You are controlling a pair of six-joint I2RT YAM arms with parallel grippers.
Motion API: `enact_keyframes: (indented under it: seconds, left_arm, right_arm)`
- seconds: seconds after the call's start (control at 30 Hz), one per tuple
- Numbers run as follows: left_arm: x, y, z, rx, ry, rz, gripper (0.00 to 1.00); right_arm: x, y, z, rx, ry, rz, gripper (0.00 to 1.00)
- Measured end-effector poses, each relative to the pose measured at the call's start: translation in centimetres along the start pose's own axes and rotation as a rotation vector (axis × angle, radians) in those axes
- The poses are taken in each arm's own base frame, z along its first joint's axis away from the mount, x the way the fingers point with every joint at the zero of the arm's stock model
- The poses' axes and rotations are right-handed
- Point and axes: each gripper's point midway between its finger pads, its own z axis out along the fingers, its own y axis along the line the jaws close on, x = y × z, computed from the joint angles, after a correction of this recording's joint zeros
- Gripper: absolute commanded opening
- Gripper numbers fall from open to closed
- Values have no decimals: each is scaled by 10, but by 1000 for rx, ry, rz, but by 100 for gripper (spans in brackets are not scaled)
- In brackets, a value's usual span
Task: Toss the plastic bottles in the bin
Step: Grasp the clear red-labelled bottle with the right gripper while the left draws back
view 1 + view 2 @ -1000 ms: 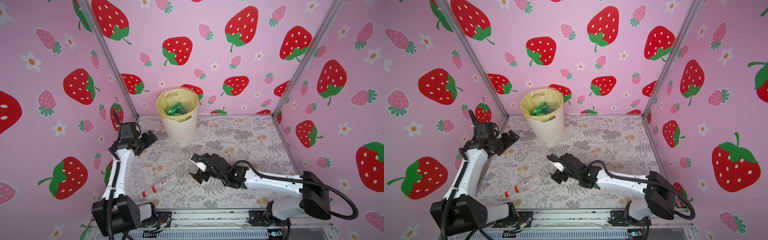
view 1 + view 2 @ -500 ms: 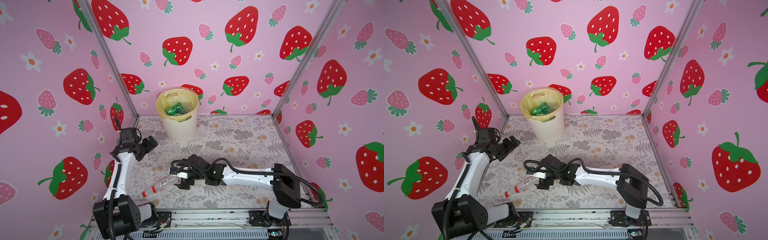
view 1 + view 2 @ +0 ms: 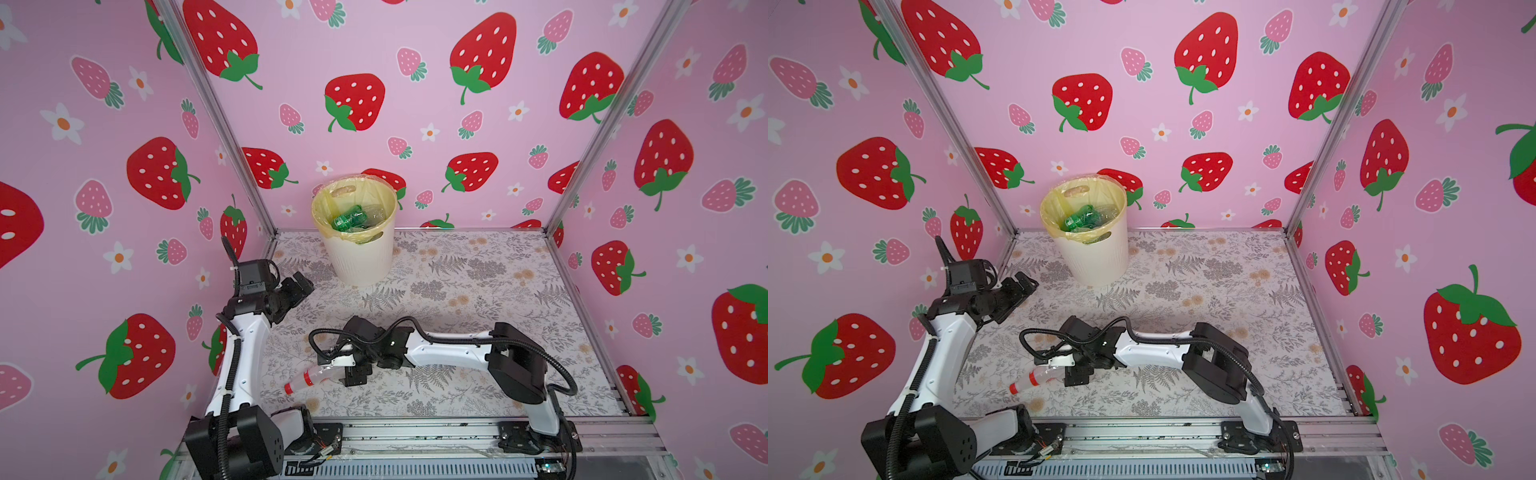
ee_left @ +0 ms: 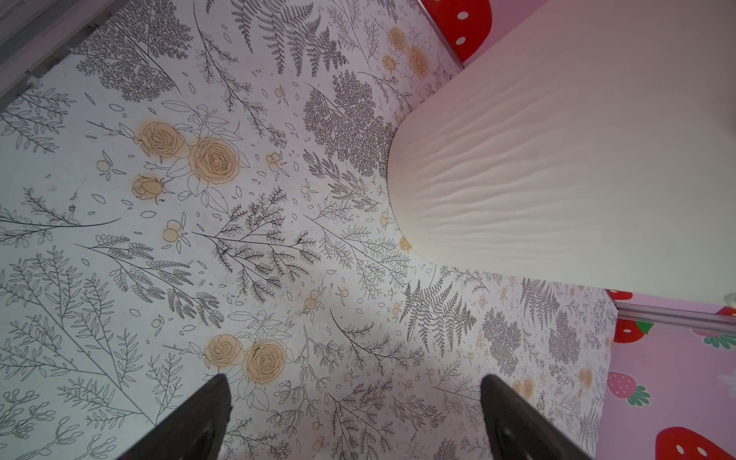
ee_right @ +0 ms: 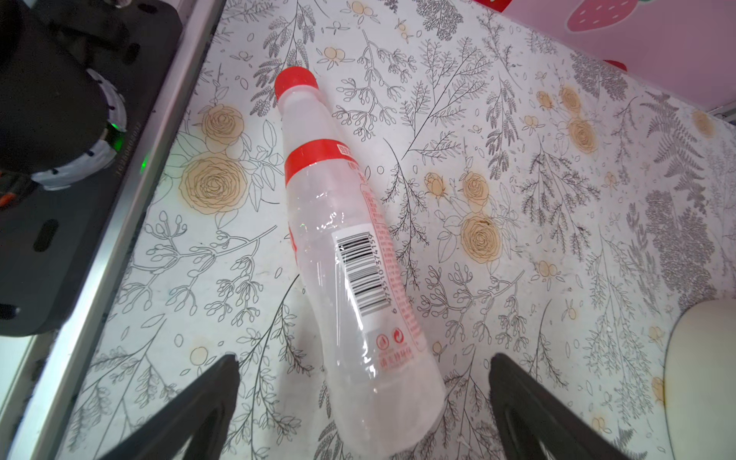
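Floral mat, clear bottle, ribbed bin

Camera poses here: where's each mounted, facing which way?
Both top views: high at the front, looking down and back over the table to the bin; left arm and right arm show.
Left wrist: behind the left claw, facing the bin's ribbed base; open fingertips show.
Right wrist: behind the right claw, facing the lying bottle; open fingertips, left arm's base show.
Shared: bottle, top and right wrist views.

Red-capped clear bottle – cream bin – grey fern-print table.
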Motion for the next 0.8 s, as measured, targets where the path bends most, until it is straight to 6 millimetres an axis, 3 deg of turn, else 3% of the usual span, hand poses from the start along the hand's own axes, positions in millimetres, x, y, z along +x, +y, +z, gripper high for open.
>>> enact_keyframes:
  seconds: [0.3, 0.57, 0.8]
  left_arm:
    - [1, 2, 1, 18, 13, -37, 99]
    - [2, 5, 6, 28, 28, -68, 99]
    - [1, 5, 7, 38, 28, -81, 99]
  right_arm:
    - [5, -1, 27, -22, 33, -34, 99]
    - [20, 5, 47, -51, 76, -50, 84]
    - [26, 7, 49, -57, 96, -61, 64]
